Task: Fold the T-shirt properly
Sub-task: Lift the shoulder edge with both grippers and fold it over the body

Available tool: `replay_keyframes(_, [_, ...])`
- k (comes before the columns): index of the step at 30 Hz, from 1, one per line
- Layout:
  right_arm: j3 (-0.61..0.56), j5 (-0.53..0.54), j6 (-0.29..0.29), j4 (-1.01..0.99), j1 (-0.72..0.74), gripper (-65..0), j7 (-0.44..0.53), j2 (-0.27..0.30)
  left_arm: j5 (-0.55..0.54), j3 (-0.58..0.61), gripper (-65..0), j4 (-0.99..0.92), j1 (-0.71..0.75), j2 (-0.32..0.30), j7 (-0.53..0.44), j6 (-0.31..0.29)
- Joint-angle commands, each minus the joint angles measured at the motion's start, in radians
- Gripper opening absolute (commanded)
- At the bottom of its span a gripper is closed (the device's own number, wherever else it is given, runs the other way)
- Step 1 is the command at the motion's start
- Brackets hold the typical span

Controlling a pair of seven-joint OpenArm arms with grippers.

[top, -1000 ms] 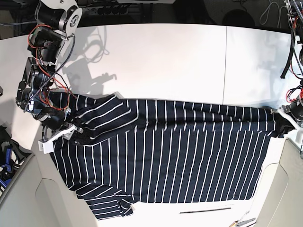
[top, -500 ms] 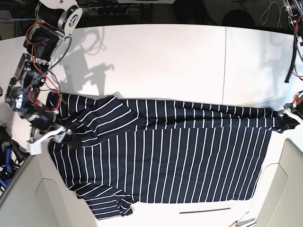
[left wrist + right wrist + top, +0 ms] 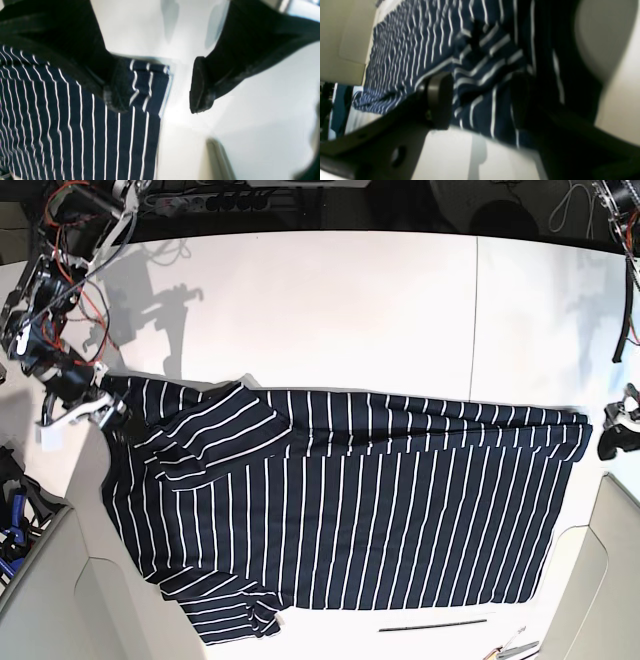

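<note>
Standing wide apart, the jaws of the left gripper (image 3: pixel 160 87) hold nothing: one finger (image 3: pixel 117 85) lies over the corner of the T-shirt (image 3: pixel 350 510), the other (image 3: pixel 200 87) hangs over bare white table (image 3: pixel 400 310), with the shirt's edge between them. The right gripper (image 3: pixel 480 100) is also spread, cloth showing between its blurred jaws without being pinched. Around them, the shirt lies flat across the near half of the table, one sleeve folded over its chest near the right gripper. A thin dark rod (image 3: pixel 433 624) lies just off the hem, and beige panels (image 3: pixel 60 600) flank the near corners. Compared with a second ago, both grippers have let go and drawn back from the shirt's ends, the right arm lifting toward the far corner; the shirt has settled, its stretched upper edge now slack.
</note>
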Motion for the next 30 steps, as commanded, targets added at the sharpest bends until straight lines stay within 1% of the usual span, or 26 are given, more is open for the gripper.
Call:
replay_keyframes(1, [0.01, 0.05, 0.006, 0.018, -0.002, -28.8, 0.013, 0.014, -0.015, -0.007, -24.4, 0.004, -0.013, -0.008, -0.011, 0.03])
replay_keyframes(2, [0.017, 0.073, 0.006, 0.018, -0.017, -28.8, 0.012, 0.014, -0.013, -0.007, -24.4, -0.002, -0.01, 0.005, -0.012, 0.055])
replay_keyframes(4, [0.038, 0.095, 0.006, 0.018, -0.045, -28.8, 0.011, 0.014, 0.01, -0.007, -24.4, -0.02, -0.01, 0.031, -0.014, 0.079])
replay_keyframes(7, [0.076, 0.093, 0.006, 0.018, -0.071, -28.8, 0.008, 0.014, 0.026, -0.007, -24.4, -0.053, -0.011, 0.06, -0.031, 0.082])
replay_keyframes(11, [0.118, 0.09, 0.006, 0.018, -0.096, -28.8, 0.009, 0.014, 0.023, -0.007, -24.4, -0.097, -0.01, 0.075, -0.042, 0.082])
replay_keyframes(14, [0.134, 0.056, 0.006, 0.018, -0.098, -28.8, 0.011, 0.014, 0.023, -0.007, -24.3, -0.124, -0.01, 0.085, -0.055, 0.082])
replay_keyframes(16, [0.134, 0.031, -0.003, 0.018, -0.098, -28.8, 0.025, 0.014, 0.032, -0.008, -24.0, -0.148, -0.011, 0.093, -0.061, 0.082])
replay_keyframes(17, [0.134, 0.017, -0.008, 0.018, -0.098, -28.8, 0.033, 0.014, 0.047, -0.008, -22.3, -0.156, -0.011, 0.096, -0.061, 0.085])
replay_keyframes(19, [0.134, -0.008, -0.017, 0.018, -0.098, -28.7, 0.057, 0.014, 0.062, -0.008, -19.5, -0.179, -0.011, 0.099, -0.062, 0.112])
replay_keyframes(22, [0.126, -0.029, -0.028, 0.018, -0.098, -28.7, 0.085, 0.014, 0.055, -0.012, -19.4, -0.205, -0.011, 0.098, -0.084, 0.112])
replay_keyframes(26, [0.09, -0.063, -0.031, 0.009, -0.097, -23.7, 0.128, 0.014, 0.037, -0.014, -19.4, -0.21, -0.011, 0.1, -0.09, 0.112])
replay_keyframes(27, [0.078, -0.067, -0.034, 0.004, -0.097, -23.4, 0.135, 0.014, 0.037, -0.014, -19.4, -0.211, -0.014, 0.103, -0.095, 0.112])
replay_keyframes(28, [0.065, -0.07, -0.038, -0.002, -0.096, -23.4, 0.137, 0.014, 0.037, -0.014, -19.4, -0.213, -0.014, 0.105, -0.099, 0.119])
replay_keyframes(30, [0.044, -0.069, -0.039, -0.018, -0.094, -23.4, 0.138, 0.011, 0.041, -0.014, -19.4, -0.214, -0.014, 0.113, -0.111, 0.161])
